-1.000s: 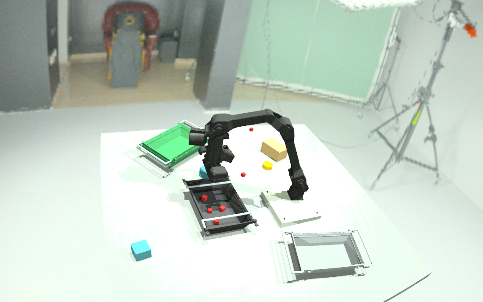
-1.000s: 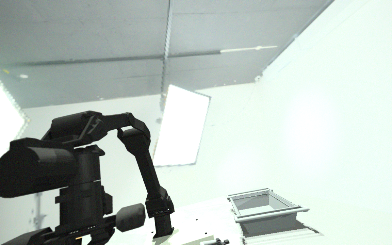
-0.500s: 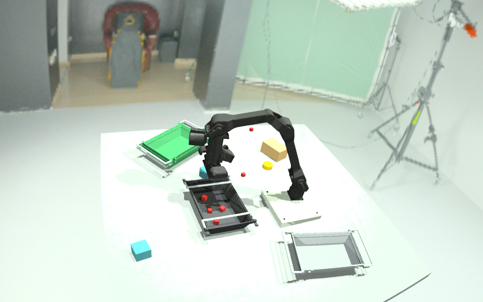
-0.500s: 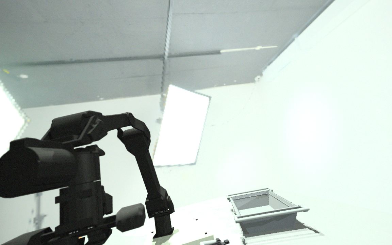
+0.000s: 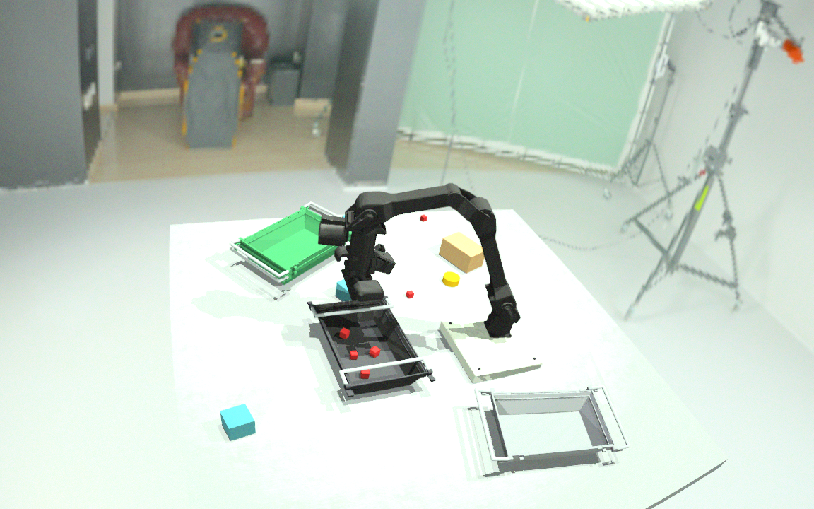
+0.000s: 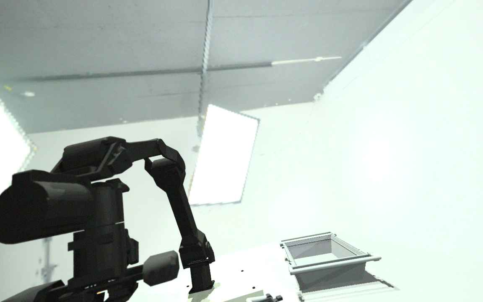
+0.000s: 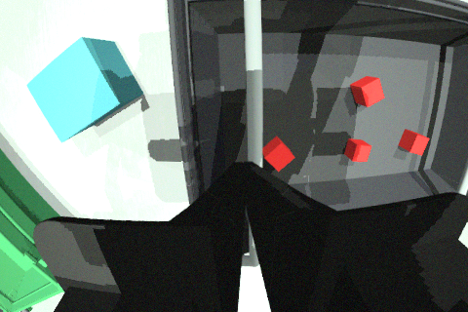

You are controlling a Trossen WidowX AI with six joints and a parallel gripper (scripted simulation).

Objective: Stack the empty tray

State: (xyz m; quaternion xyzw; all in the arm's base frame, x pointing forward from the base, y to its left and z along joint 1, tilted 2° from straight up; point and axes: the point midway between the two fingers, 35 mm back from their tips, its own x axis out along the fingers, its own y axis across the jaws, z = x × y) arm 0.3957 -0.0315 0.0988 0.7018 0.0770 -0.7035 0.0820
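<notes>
- The see-through gray tray sits nearest on the surface.
- Black tray: four red blocks inside, two bars across.
- The jaws are together, by its far bar.
- Green tray, farther back.

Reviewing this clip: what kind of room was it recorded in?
Probably a photo or film studio: a light stand, a green backdrop and a bright light panel are in view.
</notes>
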